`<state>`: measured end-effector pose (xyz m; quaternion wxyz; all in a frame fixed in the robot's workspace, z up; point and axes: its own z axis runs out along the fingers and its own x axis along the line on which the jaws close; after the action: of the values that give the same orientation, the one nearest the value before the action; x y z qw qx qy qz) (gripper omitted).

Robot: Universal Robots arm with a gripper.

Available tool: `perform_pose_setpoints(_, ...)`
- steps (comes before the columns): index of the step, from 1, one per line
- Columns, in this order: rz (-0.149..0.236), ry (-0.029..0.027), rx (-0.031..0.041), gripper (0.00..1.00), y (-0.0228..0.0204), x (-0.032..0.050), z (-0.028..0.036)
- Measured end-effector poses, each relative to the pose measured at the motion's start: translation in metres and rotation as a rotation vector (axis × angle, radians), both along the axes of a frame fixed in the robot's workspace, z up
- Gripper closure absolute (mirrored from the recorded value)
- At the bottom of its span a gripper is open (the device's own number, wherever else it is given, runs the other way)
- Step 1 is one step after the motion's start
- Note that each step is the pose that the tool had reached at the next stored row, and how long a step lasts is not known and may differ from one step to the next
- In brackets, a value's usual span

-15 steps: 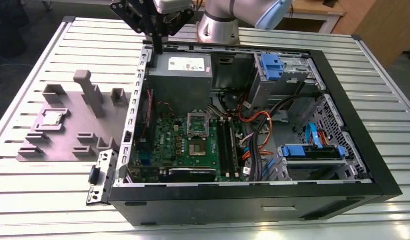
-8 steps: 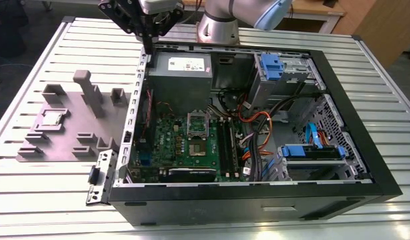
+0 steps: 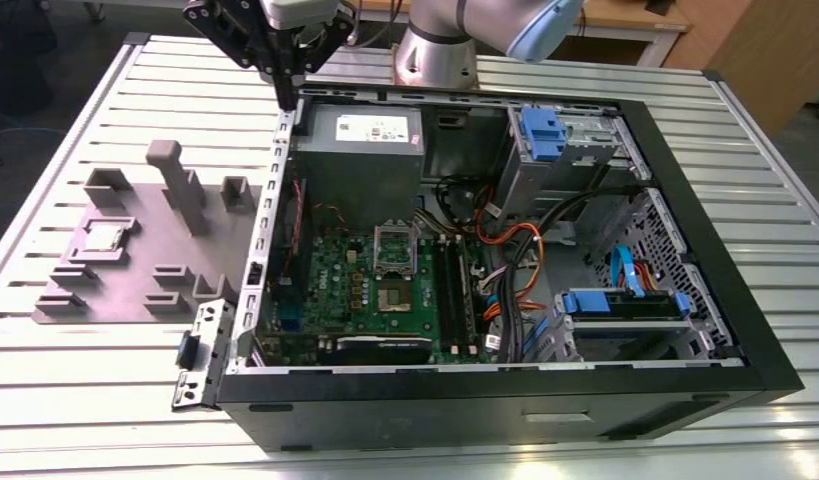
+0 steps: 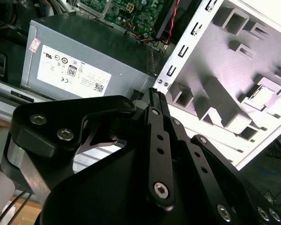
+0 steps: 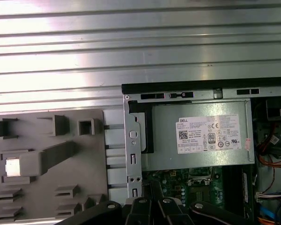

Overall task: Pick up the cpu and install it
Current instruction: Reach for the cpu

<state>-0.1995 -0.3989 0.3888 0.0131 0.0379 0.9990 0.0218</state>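
Gripper pinched shut, empty, above case far rim, well apart from cpu on holder at exterior view's left; risks clipping rim or posts if swung low.

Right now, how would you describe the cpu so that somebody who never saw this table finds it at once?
Start at the open computer case; at the exterior view's left of it lies a grey holder plate. In that plate's left half sits the cpu, a small flat square: the only silvery metal piece among dull grey plastic blocks.
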Motion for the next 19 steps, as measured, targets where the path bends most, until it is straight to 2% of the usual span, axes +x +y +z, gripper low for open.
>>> perform_pose_setpoints(19,0.0,0.0,0.0,0.86,0.0,-0.0071,-0.0002)
